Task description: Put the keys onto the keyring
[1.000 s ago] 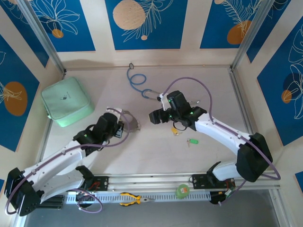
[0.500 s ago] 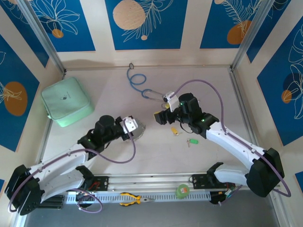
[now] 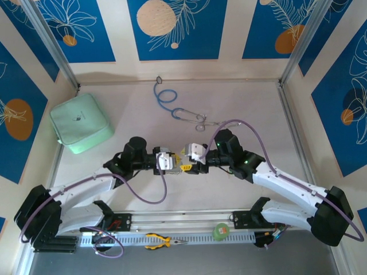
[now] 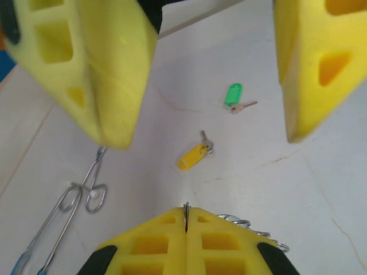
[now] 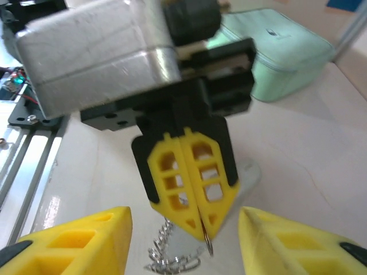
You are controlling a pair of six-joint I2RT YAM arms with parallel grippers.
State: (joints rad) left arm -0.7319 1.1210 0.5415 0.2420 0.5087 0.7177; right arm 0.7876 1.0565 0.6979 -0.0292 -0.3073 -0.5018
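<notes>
Top external view: both arms reach inward from their bases and meet nose to nose at mid-table, forearms low and roughly level. The left gripper [image 3: 175, 162] and the right gripper [image 3: 186, 160] stand tip to tip; what lies between them is too small to resolve here. The stethoscope [image 3: 183, 112] lies farther back, well apart. Left wrist view: the left gripper's own fingers are pressed fully together on the keyring [image 4: 245, 222], whose thin ring stands edge-up in the seam while its chain links trail off to one side. Opposite, the right gripper's two fingers stand wide apart with nothing between them. Through that gap, the yellow key [image 4: 195, 155] lies flat on the table [image 4: 321, 189], long axis diagonal, with its shank pointing away from the camera. The green key [image 4: 234, 95] lies beyond it, apart, shank to the right. Right wrist view: the right gripper's fingers flank the left gripper's closed tip, and the ring hangs below that tip on the centreline. Judgement: both keys lie on the right arm's side, so that free gripper is better placed to fetch one; the yellow key is nearer.
</notes>
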